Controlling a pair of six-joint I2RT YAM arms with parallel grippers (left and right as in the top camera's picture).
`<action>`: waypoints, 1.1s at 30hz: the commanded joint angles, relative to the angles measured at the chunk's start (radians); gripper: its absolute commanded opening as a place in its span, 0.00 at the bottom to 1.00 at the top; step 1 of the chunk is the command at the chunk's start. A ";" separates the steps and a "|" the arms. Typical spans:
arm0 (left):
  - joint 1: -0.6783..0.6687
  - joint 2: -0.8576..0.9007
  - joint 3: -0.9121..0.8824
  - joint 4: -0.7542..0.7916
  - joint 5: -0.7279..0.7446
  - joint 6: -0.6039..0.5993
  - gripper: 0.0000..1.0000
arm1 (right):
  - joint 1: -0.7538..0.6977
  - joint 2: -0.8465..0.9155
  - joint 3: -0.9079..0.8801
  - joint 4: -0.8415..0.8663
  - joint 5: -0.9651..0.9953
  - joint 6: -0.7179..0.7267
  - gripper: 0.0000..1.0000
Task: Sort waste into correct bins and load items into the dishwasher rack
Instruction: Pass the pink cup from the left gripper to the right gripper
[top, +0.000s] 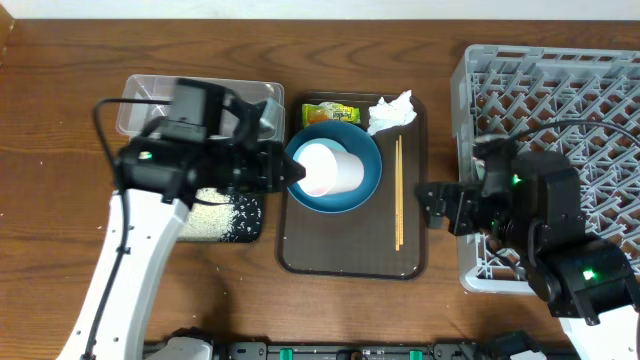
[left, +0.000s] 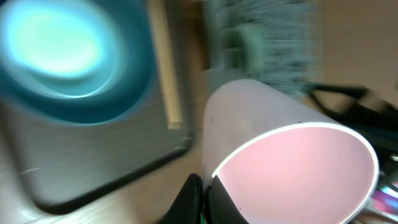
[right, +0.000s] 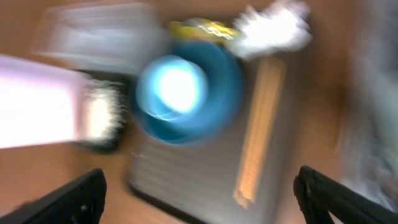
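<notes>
1. White cup (top: 330, 170) hangs on its side over the deep-blue bowl (top: 338, 203), with the left gripper (top: 291, 172) clamped on its rim and the pink inside facing that wrist
2. The step seems to be handing it to the right gripper: keep it over the bowl, bring the right gripper in, close that on the cup as the left opens
3. Right gripper (top: 428, 207) hangs open and empty beside the rack, so mind a collision
4. Brown serving tray (top: 345, 268) holds the bowl, yellow-green wrapper (top: 330, 114), tissue (top: 392, 112) and chopsticks (top: 399, 195)
5. Black tray (top: 262, 215) holds rice grains (top: 210, 215); the clear tub (top: 150, 110) shows nothing inside, and the rack holds a pale dish
</notes>
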 joint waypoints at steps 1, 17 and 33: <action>0.071 0.006 0.013 -0.016 0.443 0.147 0.06 | -0.007 0.010 0.012 0.116 -0.396 -0.140 0.96; 0.087 0.006 0.013 -0.021 0.673 0.198 0.06 | 0.010 0.117 0.012 0.540 -0.918 -0.192 0.93; 0.087 0.006 0.013 -0.020 0.669 0.198 0.06 | 0.135 0.139 0.012 0.643 -0.775 -0.122 0.55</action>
